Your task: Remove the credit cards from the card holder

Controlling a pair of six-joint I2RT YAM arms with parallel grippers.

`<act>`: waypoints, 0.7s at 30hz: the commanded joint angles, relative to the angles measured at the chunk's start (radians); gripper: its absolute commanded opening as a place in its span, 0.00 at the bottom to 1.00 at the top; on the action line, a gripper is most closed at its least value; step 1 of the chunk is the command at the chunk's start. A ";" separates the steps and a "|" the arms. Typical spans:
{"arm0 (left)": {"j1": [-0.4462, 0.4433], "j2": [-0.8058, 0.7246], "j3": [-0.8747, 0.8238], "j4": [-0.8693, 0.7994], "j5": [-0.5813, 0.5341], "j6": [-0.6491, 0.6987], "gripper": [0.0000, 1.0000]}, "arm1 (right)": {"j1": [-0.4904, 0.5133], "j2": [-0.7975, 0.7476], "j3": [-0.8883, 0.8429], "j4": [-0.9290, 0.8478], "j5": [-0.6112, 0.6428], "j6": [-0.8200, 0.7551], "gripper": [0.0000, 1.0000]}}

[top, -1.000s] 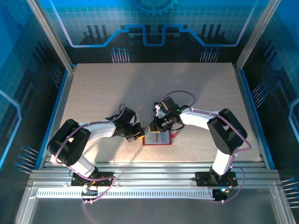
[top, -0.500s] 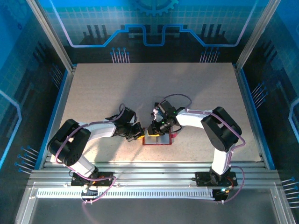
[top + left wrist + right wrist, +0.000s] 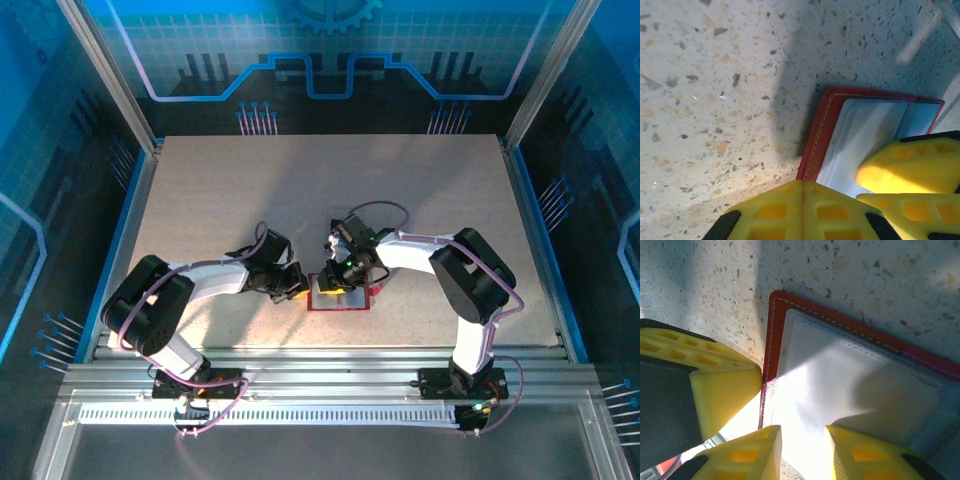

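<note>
On the table (image 3: 200,200), card holder (image 3: 850,385) lies under right gripper (image 3: 802,434), beside left gripper (image 3: 802,192).

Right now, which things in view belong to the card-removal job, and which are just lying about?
Job:
- open red card holder
- left tool, shut at its edge
- right tool, jaws apart over its pockets

Just there:
- speckled table
- blue backdrop panels
</note>
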 commanded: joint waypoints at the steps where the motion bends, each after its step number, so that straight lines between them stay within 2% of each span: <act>1: -0.006 0.004 -0.014 -0.033 -0.012 0.009 0.07 | 0.011 -0.018 0.007 -0.063 0.043 -0.017 0.31; 11: -0.011 -0.036 0.021 -0.013 0.029 -0.009 0.07 | 0.008 -0.010 -0.006 -0.027 0.021 -0.003 0.31; 21: -0.032 0.052 0.039 -0.029 0.046 0.007 0.06 | 0.008 -0.018 -0.008 -0.031 0.025 -0.003 0.31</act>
